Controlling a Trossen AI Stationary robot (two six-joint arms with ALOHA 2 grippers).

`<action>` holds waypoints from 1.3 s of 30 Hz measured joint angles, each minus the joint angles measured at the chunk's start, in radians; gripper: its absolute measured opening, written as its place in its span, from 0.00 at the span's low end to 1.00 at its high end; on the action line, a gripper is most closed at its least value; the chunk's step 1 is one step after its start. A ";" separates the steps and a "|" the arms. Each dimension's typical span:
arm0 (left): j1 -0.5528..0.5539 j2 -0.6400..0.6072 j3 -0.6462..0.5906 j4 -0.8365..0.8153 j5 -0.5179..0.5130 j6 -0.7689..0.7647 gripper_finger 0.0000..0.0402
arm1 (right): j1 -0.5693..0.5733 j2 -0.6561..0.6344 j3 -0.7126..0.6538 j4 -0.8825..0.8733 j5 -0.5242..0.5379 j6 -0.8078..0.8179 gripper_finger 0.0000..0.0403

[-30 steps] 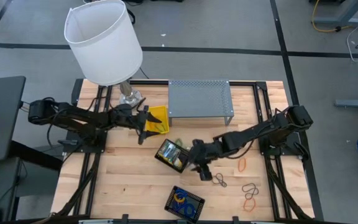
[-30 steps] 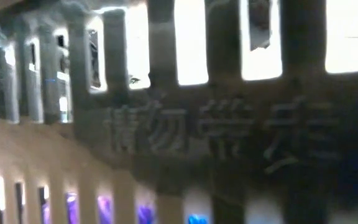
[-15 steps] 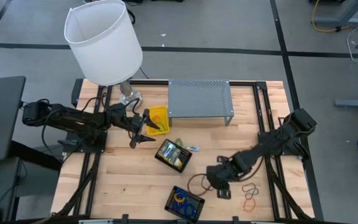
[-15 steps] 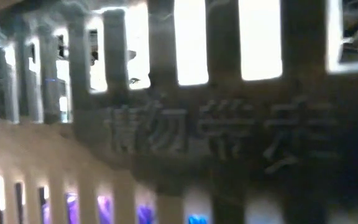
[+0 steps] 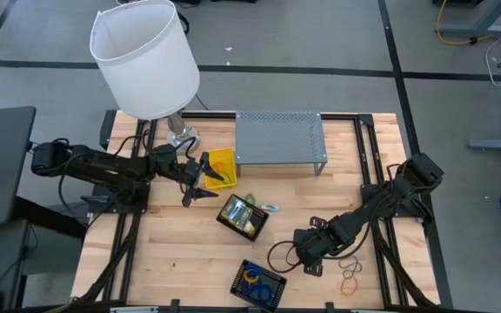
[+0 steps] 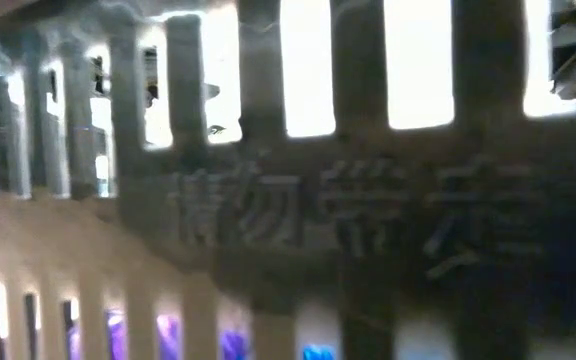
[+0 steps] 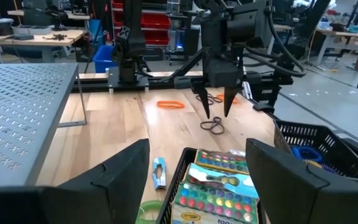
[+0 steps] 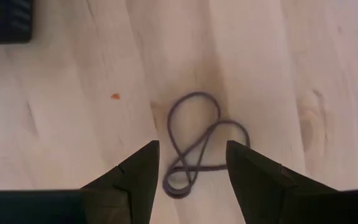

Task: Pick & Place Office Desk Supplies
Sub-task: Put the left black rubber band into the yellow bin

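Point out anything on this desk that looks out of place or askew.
The purple rubber band lies twisted into a figure-eight on the bare wood, right under the open right gripper. The paint box sits skewed to the table edges. The low view is blocked by something close.

Grey floor (image 5: 320,35) crossed by dark tape lines (image 5: 390,35). Wooden table (image 5: 181,252) on a black frame. Lamp with white shade (image 5: 144,56) at the far left corner; grey perforated shelf (image 5: 280,139) at the far edge. Workbenches (image 7: 36,37) and a blue bin (image 7: 107,55) behind.
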 joint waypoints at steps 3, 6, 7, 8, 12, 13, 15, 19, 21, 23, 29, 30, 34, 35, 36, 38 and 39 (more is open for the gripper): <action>0.000 0.000 0.000 -0.003 -0.010 0.000 0.66 | 0.000 0.000 -0.003 0.042 0.021 -0.021 0.48; 0.000 0.000 0.000 -0.004 -0.015 0.000 0.66 | 0.000 0.000 -0.003 0.108 0.025 -0.052 0.48; 0.000 0.000 0.000 -0.004 -0.015 0.000 0.66 | 0.000 0.003 -0.003 0.126 0.027 -0.062 0.48; 0.000 0.000 0.000 -0.004 -0.015 0.000 0.66 | 0.000 0.008 -0.003 0.137 0.028 -0.073 0.47; 0.000 0.000 0.000 -0.006 -0.015 0.000 0.66 | 0.000 0.044 -0.003 0.144 0.020 -0.089 0.44; 0.001 0.000 0.000 -0.006 -0.015 0.000 0.66 | 0.000 0.056 -0.003 0.144 0.010 -0.096 0.43; 0.001 0.000 0.000 -0.007 -0.015 0.000 0.66 | 0.000 0.077 -0.003 0.142 -0.014 -0.096 0.40; 0.001 0.000 0.000 -0.008 -0.015 0.000 0.66 | 0.001 0.104 -0.002 0.141 -0.043 -0.096 0.35; 0.001 0.000 0.000 -0.008 -0.015 0.000 0.66 | 0.005 0.115 0.001 0.140 -0.046 -0.096 0.33; 0.001 0.000 0.000 -0.008 -0.015 0.000 0.66 | 0.010 0.129 0.001 0.138 -0.038 -0.103 0.32; 0.001 0.000 0.000 -0.008 -0.015 0.000 0.66 | 0.033 0.158 0.004 0.107 0.037 -0.103 0.24; 0.001 0.000 0.000 -0.008 -0.015 0.000 0.66 | 0.037 0.159 0.004 0.101 0.046 -0.102 0.21; 0.001 0.000 0.000 -0.010 -0.015 0.000 0.66 | 0.041 0.160 0.004 0.080 0.063 -0.074 0.04; 0.001 0.000 0.000 -0.010 -0.015 0.000 0.66 | 0.041 0.160 0.004 0.078 0.064 -0.069 0.02; 0.001 0.000 0.000 -0.009 -0.015 0.000 0.66 | 0.041 0.160 0.006 0.076 0.065 -0.060 0.02; 0.001 0.000 0.000 -0.010 -0.015 0.000 0.66 | 0.041 0.163 0.015 0.072 0.062 -0.052 0.02; 0.001 0.000 0.000 -0.010 -0.015 0.000 0.66 | 0.041 0.165 0.025 0.066 0.061 -0.056 0.01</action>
